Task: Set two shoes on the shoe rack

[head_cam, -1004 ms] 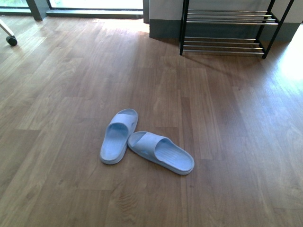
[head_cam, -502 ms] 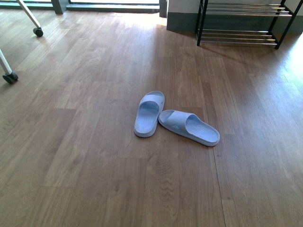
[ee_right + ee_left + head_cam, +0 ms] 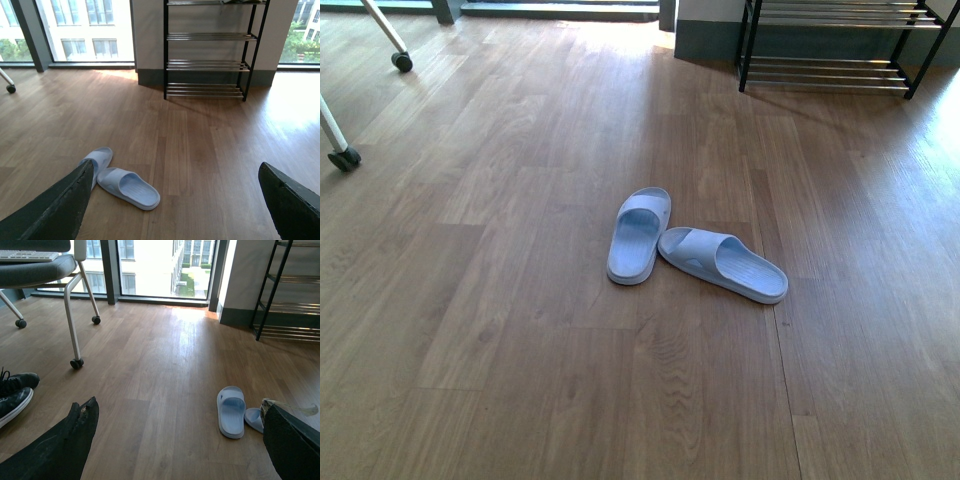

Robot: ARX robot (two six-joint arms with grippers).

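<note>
Two pale blue slide sandals lie on the wooden floor, toes nearly touching: one (image 3: 638, 235) points away from me, the other (image 3: 724, 264) lies slanted to its right. The shoe rack (image 3: 825, 75), black frame with chrome rods, stands against the far wall at the upper right. No arm shows in the front view. My left gripper (image 3: 176, 407) is open above bare floor, with one sandal (image 3: 231, 411) just inside its right finger (image 3: 290, 440). My right gripper (image 3: 175, 170) is open too, the sandals (image 3: 129, 188) by its left finger and the rack (image 3: 207, 65) straight ahead.
White chair legs on castors (image 3: 345, 158) stand at the far left, with the chair's seat (image 3: 35, 270) above them. A pair of dark sneakers (image 3: 15, 392) sits at the floor's left. Glass windows (image 3: 90, 25) and a grey skirting run along the far wall.
The front view has pulled back and swung left: sandals look smaller and sit further right, the rack slid to the top right corner, chair castors came into view. The sandals themselves have not moved.
</note>
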